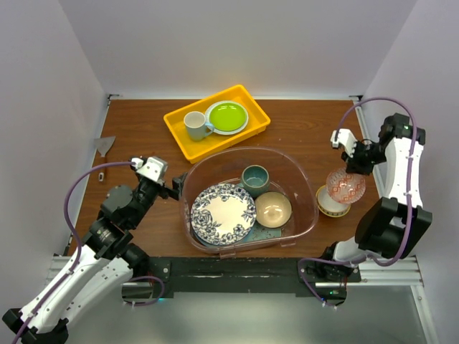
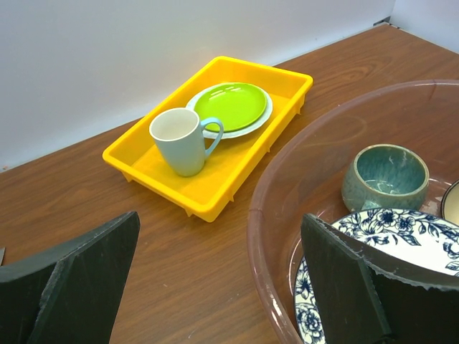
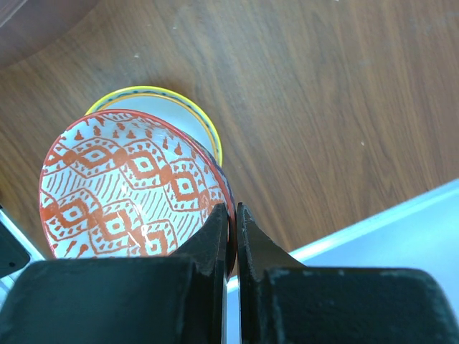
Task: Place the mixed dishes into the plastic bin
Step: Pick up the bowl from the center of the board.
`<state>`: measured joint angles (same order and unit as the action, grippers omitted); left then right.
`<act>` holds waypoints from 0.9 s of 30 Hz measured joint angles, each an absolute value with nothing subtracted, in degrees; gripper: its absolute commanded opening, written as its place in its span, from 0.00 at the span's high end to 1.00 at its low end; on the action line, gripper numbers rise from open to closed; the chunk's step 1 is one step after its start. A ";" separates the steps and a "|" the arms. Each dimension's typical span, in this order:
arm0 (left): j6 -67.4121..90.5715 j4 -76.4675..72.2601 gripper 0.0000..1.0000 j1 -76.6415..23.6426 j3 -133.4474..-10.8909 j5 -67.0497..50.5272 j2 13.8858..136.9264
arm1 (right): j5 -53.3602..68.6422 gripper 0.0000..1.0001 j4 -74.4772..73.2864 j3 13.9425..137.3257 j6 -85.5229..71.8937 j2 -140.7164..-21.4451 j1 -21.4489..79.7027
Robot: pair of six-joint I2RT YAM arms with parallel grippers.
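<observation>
Top external view shows the plastic bin (image 1: pixel 307 180) holding the blue-floral plate (image 1: pixel 223 213), dark teal bowl (image 1: pixel 254 179), tan bowl (image 1: pixel 273 208) and mint-green tray (image 1: pixel 271 232) — mostly done. Right gripper (image 3: pixel 232 213) pinches the rim of the red-patterned bowl (image 1: pixel 346 186), outside the bin over a yellow-rimmed plate (image 1: pixel 330 208) — both yet to go in; left gripper (image 1: pixel 173 188) gapes empty by the bin's wall.

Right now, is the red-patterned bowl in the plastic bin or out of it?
Out. The right gripper pinches the rim of the red-patterned bowl, outside the plastic bin, over a yellow-rimmed plate.
</observation>
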<state>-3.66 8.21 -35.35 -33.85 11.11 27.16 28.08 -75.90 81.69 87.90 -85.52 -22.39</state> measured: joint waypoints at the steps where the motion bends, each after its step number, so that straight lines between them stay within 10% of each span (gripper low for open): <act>1: -3.66 8.21 0.00 -35.35 -33.85 11.11 27.16 | 28.05 1.00 -75.83 81.91 87.22 -85.25 -22.59; 27: 2.33 7.49 0.00 -35.27 -33.98 11.92 30.92 | 31.57 1.00 -75.85 85.38 61.60 -74.26 -22.28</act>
<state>2.33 7.49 -35.27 -33.98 11.92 30.92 31.57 -75.85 85.38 61.60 -74.26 -22.28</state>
